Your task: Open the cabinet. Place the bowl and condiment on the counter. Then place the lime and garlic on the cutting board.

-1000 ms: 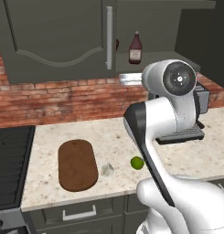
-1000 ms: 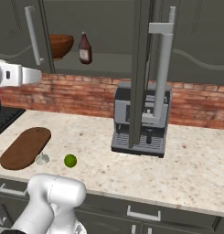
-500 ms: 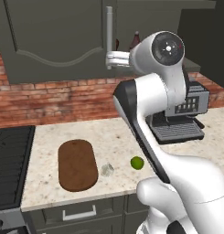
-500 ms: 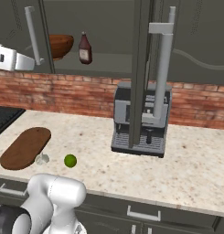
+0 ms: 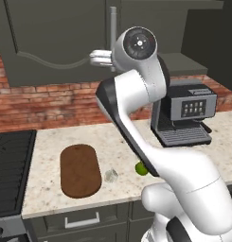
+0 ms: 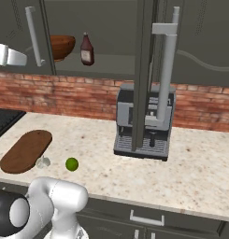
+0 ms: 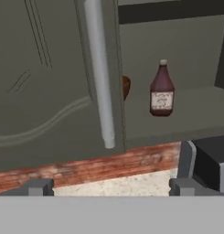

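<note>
Speckled beige counter (image 6: 195, 172) up front, with cutting board (image 6: 25, 150), garlic (image 6: 42, 162) just beside it and lime (image 6: 72, 164) near that. Coffee machine (image 6: 144, 122) further back by the brick wall (image 6: 88, 98). Up in the cabinet (image 7: 49, 82): bowl (image 6: 62, 46) and condiment (image 7: 162, 89). Gripper (image 7: 111, 187) raised near the door handle (image 7: 100, 73), spread wide, holding nothing.
</note>
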You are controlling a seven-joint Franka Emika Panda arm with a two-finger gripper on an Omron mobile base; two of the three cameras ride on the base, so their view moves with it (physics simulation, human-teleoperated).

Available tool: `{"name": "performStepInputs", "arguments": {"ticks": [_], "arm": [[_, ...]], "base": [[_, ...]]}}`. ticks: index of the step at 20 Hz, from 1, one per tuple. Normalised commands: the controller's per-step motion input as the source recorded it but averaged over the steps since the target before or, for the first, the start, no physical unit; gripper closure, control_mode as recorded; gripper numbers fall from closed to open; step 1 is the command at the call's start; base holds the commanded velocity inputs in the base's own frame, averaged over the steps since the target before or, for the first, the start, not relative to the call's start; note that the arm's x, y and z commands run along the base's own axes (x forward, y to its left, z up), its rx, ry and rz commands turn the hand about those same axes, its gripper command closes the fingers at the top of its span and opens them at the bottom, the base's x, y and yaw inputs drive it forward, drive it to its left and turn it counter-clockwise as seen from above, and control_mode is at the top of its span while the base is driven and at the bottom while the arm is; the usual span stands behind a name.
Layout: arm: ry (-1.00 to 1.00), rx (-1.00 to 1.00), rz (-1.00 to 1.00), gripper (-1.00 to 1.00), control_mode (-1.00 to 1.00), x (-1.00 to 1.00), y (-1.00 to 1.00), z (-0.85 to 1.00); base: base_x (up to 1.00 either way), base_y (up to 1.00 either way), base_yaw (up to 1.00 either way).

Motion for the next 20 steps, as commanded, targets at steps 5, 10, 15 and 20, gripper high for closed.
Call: {"name": "performStepInputs", "arguments": {"ticks": [5, 10, 15, 20], "arm": [[0.07, 0.0, 0.0, -1.0, -1.0, 0.46, -0.01, 0.0], [0.0, 0.0, 0.0, -1.0, -1.0, 0.53, -0.01, 0.0], [0.0, 0.0, 0.03, -1.0, -1.0, 0.69, 0.0, 0.0], [0.0, 0.0, 0.05, -1.0, -1.0, 0.6, 0.0, -0.03]], "base": [[0.0, 0.0, 0.0], [0.0, 0.0, 0.0], [0.0, 0.0, 0.0], [0.0, 0.0, 0.0]]}}
